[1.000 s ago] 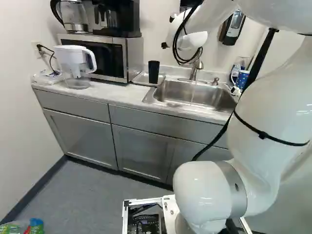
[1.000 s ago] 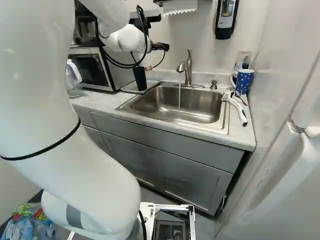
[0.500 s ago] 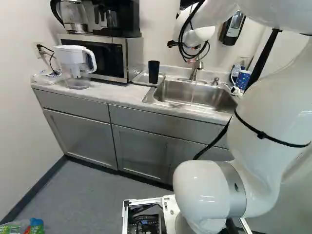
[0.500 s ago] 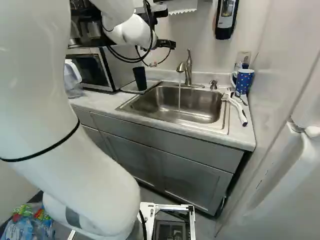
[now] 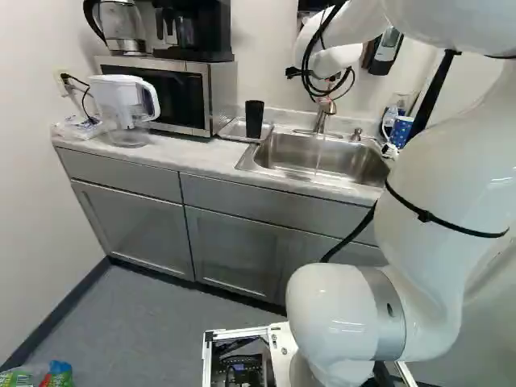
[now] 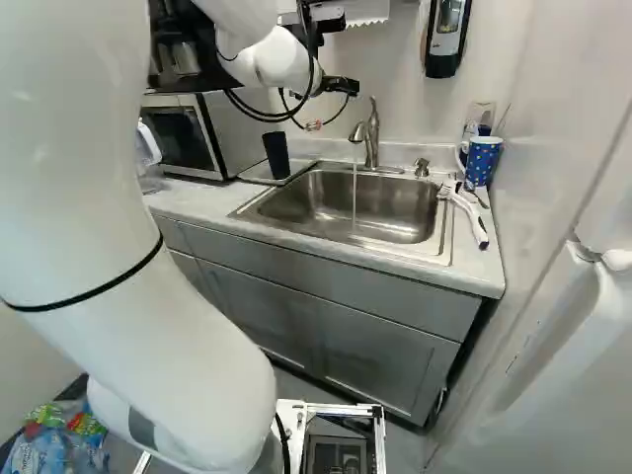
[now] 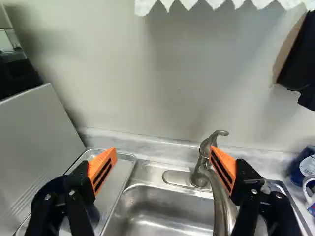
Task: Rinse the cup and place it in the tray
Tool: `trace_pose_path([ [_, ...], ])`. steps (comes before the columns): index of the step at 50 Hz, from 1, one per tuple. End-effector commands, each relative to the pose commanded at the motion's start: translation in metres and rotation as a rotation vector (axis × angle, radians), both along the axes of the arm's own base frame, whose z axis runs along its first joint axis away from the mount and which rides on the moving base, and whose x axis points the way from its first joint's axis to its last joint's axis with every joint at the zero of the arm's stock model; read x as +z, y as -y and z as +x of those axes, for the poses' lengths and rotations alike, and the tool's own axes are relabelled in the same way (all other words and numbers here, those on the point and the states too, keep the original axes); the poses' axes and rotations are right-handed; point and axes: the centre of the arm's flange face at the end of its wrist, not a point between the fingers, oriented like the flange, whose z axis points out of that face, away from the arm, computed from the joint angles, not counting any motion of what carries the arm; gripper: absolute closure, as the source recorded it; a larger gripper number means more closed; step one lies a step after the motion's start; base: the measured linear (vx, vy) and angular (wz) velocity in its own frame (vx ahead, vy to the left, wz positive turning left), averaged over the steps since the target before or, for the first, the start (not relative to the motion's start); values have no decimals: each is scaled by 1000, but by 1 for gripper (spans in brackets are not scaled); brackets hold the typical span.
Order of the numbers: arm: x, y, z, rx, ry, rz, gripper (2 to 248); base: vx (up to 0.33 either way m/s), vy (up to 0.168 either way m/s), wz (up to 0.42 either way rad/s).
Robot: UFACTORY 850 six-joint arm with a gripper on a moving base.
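High over the back of the counter, my gripper [image 6: 341, 87] hangs left of the faucet [image 6: 371, 133] in the right base view. In the wrist view the gripper [image 7: 163, 160] is open, its orange-padded fingers wide apart with nothing held. The black cup [image 5: 254, 119] stands upright in the metal tray [image 5: 232, 130], left of the sink [image 5: 322, 153]. In the wrist view the cup [image 7: 47, 194] is partly hidden behind one finger, and the faucet [image 7: 203, 167] shows beyond the other. A thin stream of water [image 6: 355, 188] runs into the sink.
A microwave [image 5: 189, 93] and a water pitcher [image 5: 125, 105] stand left of the tray. Right of the sink are a blue mug [image 6: 481, 160] and a white-handled brush [image 6: 469, 212]. A soap dispenser [image 6: 447, 35] and a paper towel holder hang on the wall.
The gripper and forearm have shifted to the right in both base views, toward the faucet. The cup and tray have stayed in place, and the base has not moved.
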Motion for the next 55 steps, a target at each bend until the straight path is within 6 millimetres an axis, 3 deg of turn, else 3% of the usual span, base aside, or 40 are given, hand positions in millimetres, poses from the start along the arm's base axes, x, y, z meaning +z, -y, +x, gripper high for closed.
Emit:
trace_pose_path([
  [27,20,26,18,-39,39,-8,3,0,0,0],
  [55,19,45,45,-60,43,-9,3,0,0,0],
])
